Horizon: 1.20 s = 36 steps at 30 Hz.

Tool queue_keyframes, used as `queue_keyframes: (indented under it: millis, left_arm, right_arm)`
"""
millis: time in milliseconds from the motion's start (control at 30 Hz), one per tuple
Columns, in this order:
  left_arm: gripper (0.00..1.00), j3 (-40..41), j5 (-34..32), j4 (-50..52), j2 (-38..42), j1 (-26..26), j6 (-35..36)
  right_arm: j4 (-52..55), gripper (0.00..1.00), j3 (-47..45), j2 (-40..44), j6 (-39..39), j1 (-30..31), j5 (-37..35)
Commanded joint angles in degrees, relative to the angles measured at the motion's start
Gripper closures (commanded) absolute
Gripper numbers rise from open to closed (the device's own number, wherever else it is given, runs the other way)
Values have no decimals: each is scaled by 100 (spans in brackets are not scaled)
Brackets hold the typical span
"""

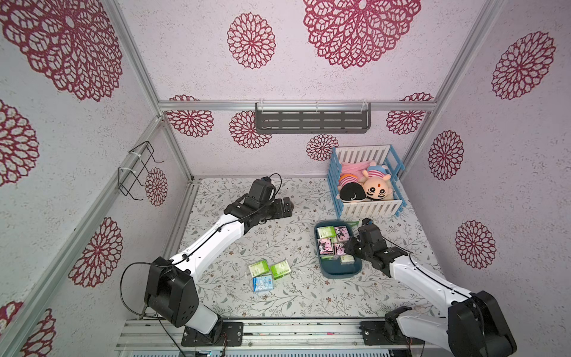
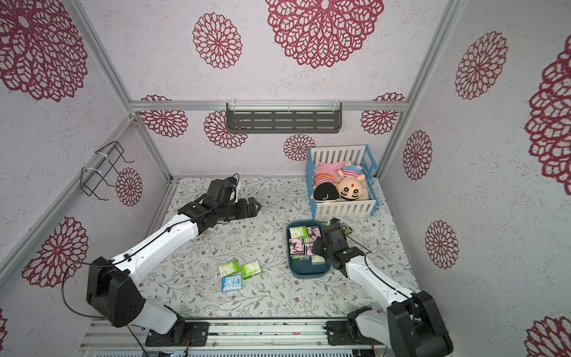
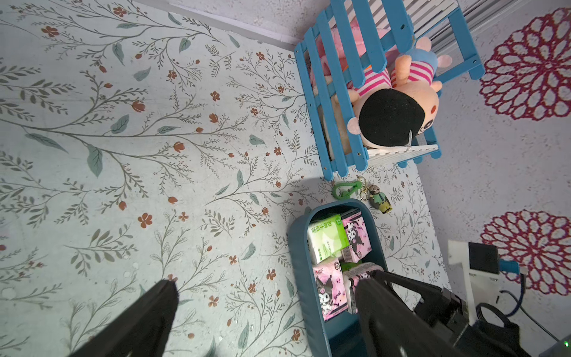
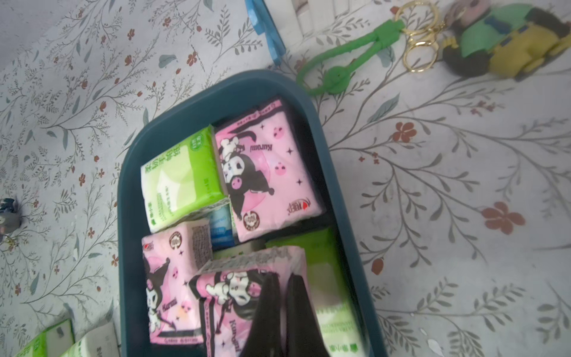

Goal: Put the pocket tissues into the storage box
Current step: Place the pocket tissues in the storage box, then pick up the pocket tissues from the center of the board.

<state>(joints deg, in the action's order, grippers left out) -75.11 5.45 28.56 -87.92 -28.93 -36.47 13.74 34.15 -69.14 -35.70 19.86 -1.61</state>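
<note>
The storage box is a dark teal tub right of centre, holding several green and pink pocket tissues. My right gripper hangs over the box's near half. It is shut on a pink pack with a black cartoon figure, which sits tilted above the others. On the table left of the box lie two green packs and a light blue one. My left gripper hovers open and empty far back on the left.
A blue-and-white toy crib with plush dolls stands at the back right, just behind the box. A green clip keychain and a small doll charm lie between crib and box. A grey shelf hangs on the back wall.
</note>
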Motion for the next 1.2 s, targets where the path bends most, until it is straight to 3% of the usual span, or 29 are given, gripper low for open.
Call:
queue_keyframes:
  millis: [0,100,167,267,433,600,767,867,1000,1167]
  left_arm:
    - [3,135,-53,-17,261,131,70]
    - [3,220,-27,-8,381,243,43]
    - [3,273,-23,5,437,289,43]
    - [3,312,-43,53,486,338,32]
    - [3,366,-27,19,539,409,-14]
    - [3,316,17,58,606,508,-115]
    - [3,234,-121,876,1187,981,-123]
    - [3,647,-293,1175,1851,1490,-154]
    - [3,1103,-168,1420,2481,2325,-343]
    - [3,1584,-227,1318,2954,2574,-292]
  right_arm:
    - [-606,100,82,-207,-108,-37,64]
    - [-701,100,92,-338,-75,-48,38]
    - [-742,91,100,-347,-64,-51,46]
    - [-710,63,128,-291,-21,-46,48]
    - [-406,52,266,-32,173,-46,-54]
    - [-90,49,362,273,350,-2,-147]
    - [-361,44,429,338,505,607,-739]
    - [-450,36,875,-102,466,748,-425]
    - [-574,33,1530,-710,751,1334,-354]
    - [-626,28,2219,-1524,1179,2031,228]
